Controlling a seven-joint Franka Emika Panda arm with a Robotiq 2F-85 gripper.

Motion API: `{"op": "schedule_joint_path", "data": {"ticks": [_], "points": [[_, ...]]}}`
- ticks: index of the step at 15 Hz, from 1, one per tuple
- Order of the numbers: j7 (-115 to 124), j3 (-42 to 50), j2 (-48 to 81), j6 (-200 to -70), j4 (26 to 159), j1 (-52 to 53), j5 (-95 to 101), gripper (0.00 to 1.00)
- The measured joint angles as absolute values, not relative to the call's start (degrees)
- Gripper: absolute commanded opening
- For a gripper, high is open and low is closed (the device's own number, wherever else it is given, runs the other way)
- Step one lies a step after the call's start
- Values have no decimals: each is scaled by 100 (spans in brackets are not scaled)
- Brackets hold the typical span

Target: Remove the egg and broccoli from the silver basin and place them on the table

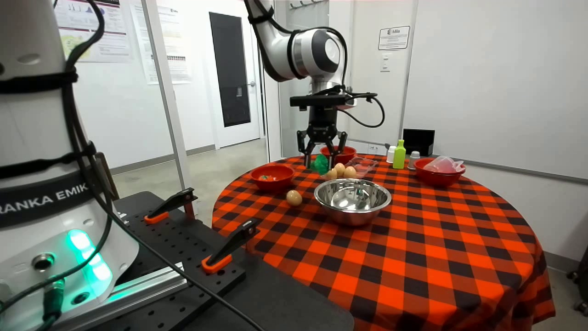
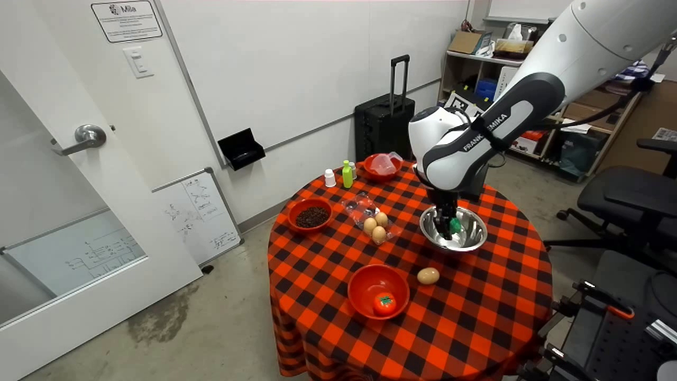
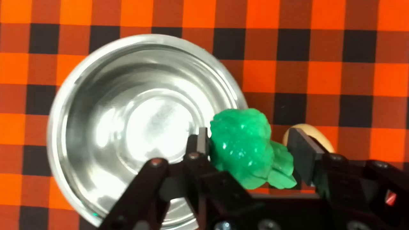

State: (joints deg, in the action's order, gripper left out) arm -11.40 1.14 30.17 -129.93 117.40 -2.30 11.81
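Note:
My gripper (image 1: 320, 165) is shut on the green lumpy broccoli (image 1: 319, 163) and holds it in the air above the table. In the wrist view the broccoli (image 3: 244, 147) sits between the two fingers, over the right part of the silver basin's rim. The silver basin (image 1: 353, 217) stands on the checkered table (image 1: 436, 257); its bare shiny inside shows in the wrist view (image 3: 86, 95). The tan egg (image 1: 294, 198) lies on the cloth beside the basin, as also seen in an exterior view (image 2: 428, 275). In the wrist view the egg (image 3: 314, 131) is partly hidden behind the right finger.
A red bowl (image 2: 365, 280) with a tomato stands near the egg. An open clear carton (image 2: 359, 207) with three eggs lies behind the basin. Another red bowl (image 2: 296, 225) holds dark beans. A yellow-green bottle (image 2: 347, 175), white shakers and a red bowl (image 2: 389, 176) stand farther back.

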Motion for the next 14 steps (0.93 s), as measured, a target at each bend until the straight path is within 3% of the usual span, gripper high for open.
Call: {"op": "schedule_joint_path", "data": {"ticks": [14], "points": [[-1530,-298,3481,-13025,12229,336,1906,38]]}}
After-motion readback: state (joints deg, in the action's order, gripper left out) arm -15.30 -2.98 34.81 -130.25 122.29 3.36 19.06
